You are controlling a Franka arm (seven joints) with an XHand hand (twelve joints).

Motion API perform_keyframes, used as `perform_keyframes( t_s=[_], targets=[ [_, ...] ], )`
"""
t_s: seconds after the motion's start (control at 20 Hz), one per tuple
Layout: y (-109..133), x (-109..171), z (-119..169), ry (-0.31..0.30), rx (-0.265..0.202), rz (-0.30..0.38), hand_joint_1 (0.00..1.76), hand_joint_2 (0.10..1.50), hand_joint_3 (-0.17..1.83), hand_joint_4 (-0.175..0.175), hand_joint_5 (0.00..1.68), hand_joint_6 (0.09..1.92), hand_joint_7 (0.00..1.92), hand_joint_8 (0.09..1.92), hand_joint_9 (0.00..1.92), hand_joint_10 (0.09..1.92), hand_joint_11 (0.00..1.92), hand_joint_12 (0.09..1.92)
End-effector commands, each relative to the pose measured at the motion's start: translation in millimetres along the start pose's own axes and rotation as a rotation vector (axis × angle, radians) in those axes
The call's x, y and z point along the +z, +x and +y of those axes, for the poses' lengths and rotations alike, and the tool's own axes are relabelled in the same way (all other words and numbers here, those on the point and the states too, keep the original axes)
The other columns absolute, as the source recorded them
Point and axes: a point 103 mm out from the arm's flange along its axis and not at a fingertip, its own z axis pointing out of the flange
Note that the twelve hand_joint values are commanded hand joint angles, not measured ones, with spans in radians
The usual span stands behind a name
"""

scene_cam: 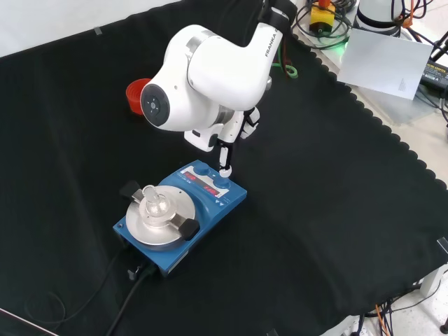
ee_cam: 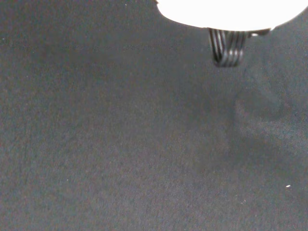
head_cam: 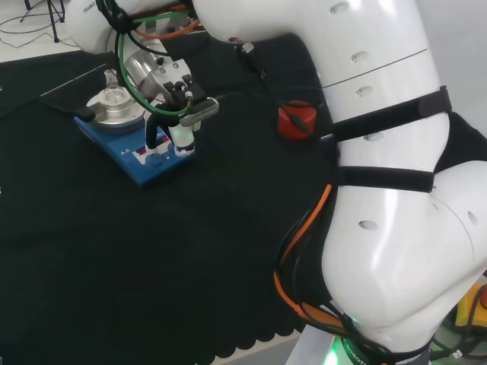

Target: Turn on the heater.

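Step in hand: the control panel of the heater [scene_cam: 180, 214] is being addressed; one finger is brought down onto a blue knob [scene_cam: 222, 182] at the panel's right end in the front view. Contact is judged likely, but cannot be confirmed.

Heater position: a blue base with a round metal plate is seen left of centre on the black cloth [scene_cam: 336, 196] in the front view, and at upper left in the head view [head_cam: 133, 144]. A small clear glass flask [scene_cam: 155, 204] is seated on the plate. A black cable [scene_cam: 133, 290] is led off from the base towards the lower edge of the front view.

Hand state: the hand [head_cam: 176, 114] is held over the front panel, one finger [scene_cam: 225, 157] extended down at a slant to the knob. Nothing is grasped; no finger is seen curled round the knob. The other finger can be made out beside the first in the head view.

Next move (judgement): a press or a turn of the knob is called for; which of the two cannot be told. A grip on the knob would be needed for a turn.

Panel: two red-lit displays [scene_cam: 201, 180] are seen beside the knobs; their state is not interpreted.

Other items: a red cup is set well apart from the heater.

Writing: lettering is noted on the arm link and on the panel; none is transcribed.
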Motion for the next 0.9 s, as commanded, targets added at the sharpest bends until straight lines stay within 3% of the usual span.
perform_keyframes(
  t_s=[0.05, 0.9],
  targets=[
    [1.1, 0.0, 2.2, 0.003, -0.001, 0.001, 1.55, 0.51, 1.25, 0.003, 0.34, 0.11, 1.82, 1.70, 1.92, 1.63, 1.89, 1.56],
    [-1.5, 5.0, 9.2, 0.011, 0.001, 0.011, 1.55, 0.51, 1.26, 0.004, 0.34, 0.10, 1.82, 1.70, 1.92, 1.63, 1.90, 1.55]
  ],
)
